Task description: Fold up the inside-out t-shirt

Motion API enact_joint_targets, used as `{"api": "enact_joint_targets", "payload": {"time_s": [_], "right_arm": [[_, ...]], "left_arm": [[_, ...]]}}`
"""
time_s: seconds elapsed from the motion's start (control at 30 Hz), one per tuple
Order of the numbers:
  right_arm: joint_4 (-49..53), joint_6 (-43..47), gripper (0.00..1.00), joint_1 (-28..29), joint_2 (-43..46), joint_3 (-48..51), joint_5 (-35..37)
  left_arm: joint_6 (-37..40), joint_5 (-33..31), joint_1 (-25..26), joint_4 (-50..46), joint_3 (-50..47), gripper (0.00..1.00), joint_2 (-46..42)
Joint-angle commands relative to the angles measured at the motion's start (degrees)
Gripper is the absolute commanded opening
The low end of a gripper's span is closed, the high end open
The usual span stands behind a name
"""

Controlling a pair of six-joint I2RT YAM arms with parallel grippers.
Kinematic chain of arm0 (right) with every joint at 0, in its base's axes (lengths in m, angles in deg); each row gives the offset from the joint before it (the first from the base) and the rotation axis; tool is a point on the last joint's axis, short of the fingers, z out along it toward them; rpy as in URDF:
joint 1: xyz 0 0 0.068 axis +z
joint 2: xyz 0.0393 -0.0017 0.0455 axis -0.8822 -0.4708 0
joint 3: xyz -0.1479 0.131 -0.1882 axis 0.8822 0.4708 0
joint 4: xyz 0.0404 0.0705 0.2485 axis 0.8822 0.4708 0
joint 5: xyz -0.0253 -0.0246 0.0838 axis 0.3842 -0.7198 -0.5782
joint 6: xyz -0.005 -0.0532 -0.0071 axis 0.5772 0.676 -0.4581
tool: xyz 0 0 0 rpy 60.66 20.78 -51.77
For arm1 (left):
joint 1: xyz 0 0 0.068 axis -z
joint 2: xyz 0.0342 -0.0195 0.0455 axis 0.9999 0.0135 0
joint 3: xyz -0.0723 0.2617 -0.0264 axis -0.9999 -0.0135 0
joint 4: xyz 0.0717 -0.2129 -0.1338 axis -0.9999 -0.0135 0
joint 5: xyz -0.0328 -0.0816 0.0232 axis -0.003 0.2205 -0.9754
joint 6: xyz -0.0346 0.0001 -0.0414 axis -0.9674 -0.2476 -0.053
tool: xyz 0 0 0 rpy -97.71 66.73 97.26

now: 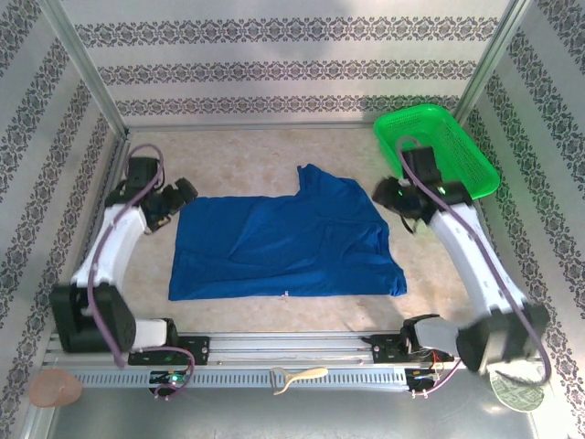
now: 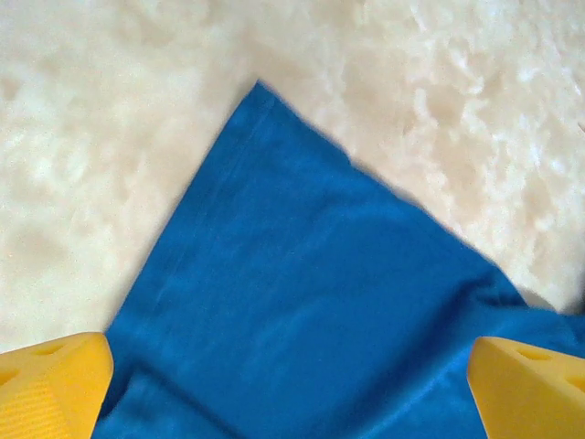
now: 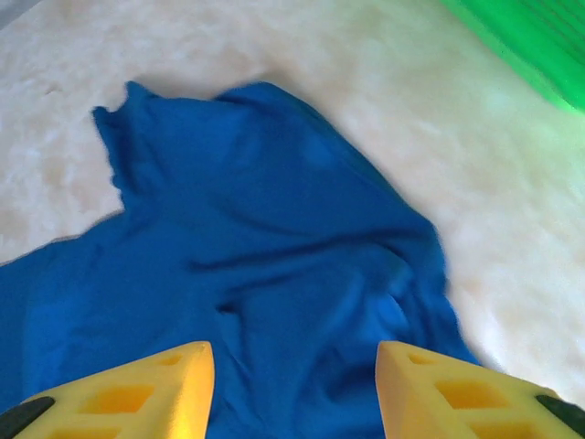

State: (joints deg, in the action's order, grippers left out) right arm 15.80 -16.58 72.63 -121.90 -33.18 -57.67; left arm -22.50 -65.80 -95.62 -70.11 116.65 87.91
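The royal-blue t-shirt [image 1: 283,242] lies spread flat in the middle of the table, with a sleeve sticking out toward the back at its top right. My left gripper [image 1: 175,199] hovers over the shirt's left edge. In the left wrist view its yellow fingers [image 2: 55,384] stand wide open over a flat corner of the shirt [image 2: 302,302]. My right gripper [image 1: 389,195] is above the shirt's right upper edge. Its jaws [image 3: 292,375] are apart with nothing between them, over rumpled blue cloth [image 3: 274,229].
A green mesh basket [image 1: 443,146] stands at the back right, close behind the right gripper, and its edge also appears as a green blur [image 3: 521,37]. Patterned walls enclose the table. A cream tool [image 1: 297,377] and a brown disc [image 1: 55,389] lie by the front rail.
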Motion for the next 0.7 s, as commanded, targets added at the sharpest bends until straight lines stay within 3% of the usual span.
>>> {"api": "enact_joint_targets", "payload": {"time_s": [0.0,0.17,0.43,0.53,0.67], "right_arm": [[-3.23,8.41,0.51,1.01,-13.12,-10.65,-3.08],[1.99,13.69,0.52,1.27,-37.60,-33.69,-5.08],[15.11,17.02,0.52,0.10,-65.78,-65.61,-4.71],[17.16,17.75,0.51,-0.27,-69.18,-68.17,-3.51],[13.69,18.41,0.51,-0.92,-66.89,-60.47,-1.21]], "left_arm": [[9.29,3.34,-1.80,-5.01,9.33,1.00,12.79],[14.62,2.20,-2.83,-11.21,23.35,0.97,28.93],[16.60,3.06,-3.01,-14.99,31.23,0.97,37.52],[16.89,2.98,-3.01,-14.47,30.55,0.98,38.19],[16.78,3.68,-3.03,-13.49,29.84,0.98,39.47]]}}
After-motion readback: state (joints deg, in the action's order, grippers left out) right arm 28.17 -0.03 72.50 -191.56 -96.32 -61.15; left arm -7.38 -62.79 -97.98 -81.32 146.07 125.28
